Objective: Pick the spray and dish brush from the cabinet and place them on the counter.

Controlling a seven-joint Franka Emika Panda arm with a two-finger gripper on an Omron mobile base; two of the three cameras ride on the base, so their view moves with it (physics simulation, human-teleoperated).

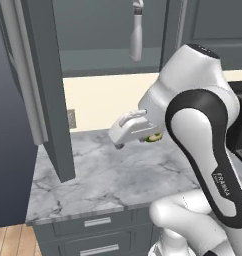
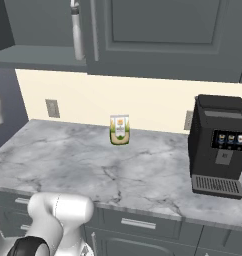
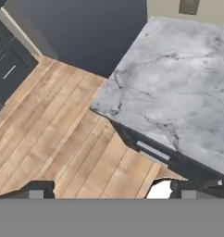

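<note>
My gripper (image 3: 111, 193) is open. The two dark fingertips (image 3: 35, 193) stand wide apart at the bottom of the hand view with nothing between them. That camera looks down over the wooden floor (image 3: 53, 139) and the corner of the counter (image 3: 178, 83), not toward the target.

In the left base view the spray (image 1: 136, 30) stands upright on the shelf of the open cabinet (image 1: 108, 62), at about 12 o'clock from the hand and well above it. I cannot tell where the dish brush lies.

My worries from here:

- **Blind approach:** I expect to raise the hand a long way, and until it tilts up I judge the approach from the base views alone. A misjudged rise could catch the front lip of the shelf.
- **Tipping the spray:** the spray is tall and narrow and sits near the shelf's front edge. A finger brushing it off-centre would likely tip it, and it could fall to the counter.
- **Cabinet door:** the open cabinet door (image 1: 45, 95) hangs at 9 o'clock from the hand. A wide swing leftward could strike it.
- **Pouch:** the green-and-cream pouch (image 2: 119, 130) stands at the back of the counter, well clear of the arm, so the elbow should not knock it over as I reposition.
</note>
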